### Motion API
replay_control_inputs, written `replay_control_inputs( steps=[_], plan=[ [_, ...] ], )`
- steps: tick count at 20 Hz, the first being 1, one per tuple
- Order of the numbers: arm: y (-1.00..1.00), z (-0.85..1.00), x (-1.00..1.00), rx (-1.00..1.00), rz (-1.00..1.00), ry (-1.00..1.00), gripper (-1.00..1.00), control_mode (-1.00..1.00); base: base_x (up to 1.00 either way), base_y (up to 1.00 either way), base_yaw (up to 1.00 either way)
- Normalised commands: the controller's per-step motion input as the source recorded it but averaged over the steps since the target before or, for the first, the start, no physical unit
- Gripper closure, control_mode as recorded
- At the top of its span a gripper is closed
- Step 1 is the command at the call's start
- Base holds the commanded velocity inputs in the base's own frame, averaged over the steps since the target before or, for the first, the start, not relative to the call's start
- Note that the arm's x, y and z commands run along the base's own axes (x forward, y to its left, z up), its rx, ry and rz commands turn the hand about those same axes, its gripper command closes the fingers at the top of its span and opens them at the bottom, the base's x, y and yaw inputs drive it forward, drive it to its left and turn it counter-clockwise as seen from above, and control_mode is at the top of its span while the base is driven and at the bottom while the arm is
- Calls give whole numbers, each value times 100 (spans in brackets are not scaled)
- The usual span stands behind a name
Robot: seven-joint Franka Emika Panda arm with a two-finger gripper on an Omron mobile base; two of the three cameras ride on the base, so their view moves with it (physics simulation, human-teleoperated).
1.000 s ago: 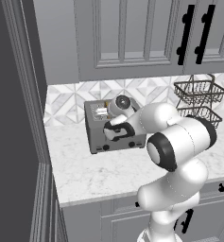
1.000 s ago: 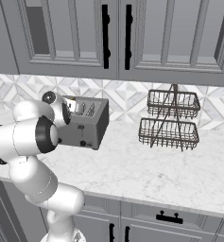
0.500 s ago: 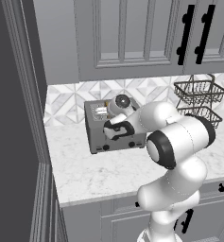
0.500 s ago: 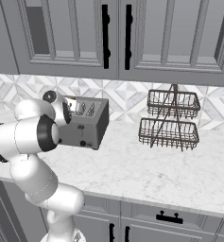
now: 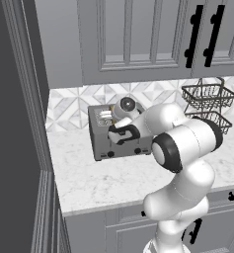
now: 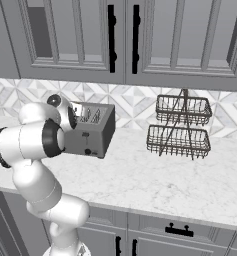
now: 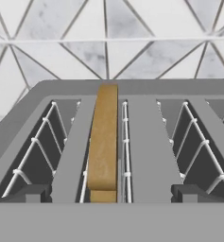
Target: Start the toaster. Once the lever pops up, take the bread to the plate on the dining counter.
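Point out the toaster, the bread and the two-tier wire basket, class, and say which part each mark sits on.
toaster (image 6: 89, 137): right base view, on its grey side wall.
bread (image 7: 104, 142): hand view, on the slice's top edge.
wire basket (image 6: 179, 141): right base view, on its lower tier.

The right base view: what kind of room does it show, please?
Most likely a kitchen. A toaster stands on a marble counter against a patterned backsplash, with grey wall cabinets above and a two-tier wire basket beside it.

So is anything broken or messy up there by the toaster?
No, nothing stands out. The toaster sits upright on the counter, the bread stands straight in its slot, and the wire basket rack looks tidy.
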Motion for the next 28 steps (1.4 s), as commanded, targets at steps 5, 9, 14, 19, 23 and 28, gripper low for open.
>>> replay_control_inputs(
  steps=[5,9,14,19,23,28],
  plan=[
    [0,0,6,0,0,0,-100,-100,0,0,0],
    [3,0,8,0,0,0,-100,-100,0,0,0],
    [0,0,5,0,0,0,-100,-100,0,0,0],
    [0,0,1,0,0,0,-100,-100,0,0,0],
    [0,0,0,0,0,0,100,-100,0,0,0],
    [0,0,0,0,0,0,100,-100,0,0,0]
  ],
)
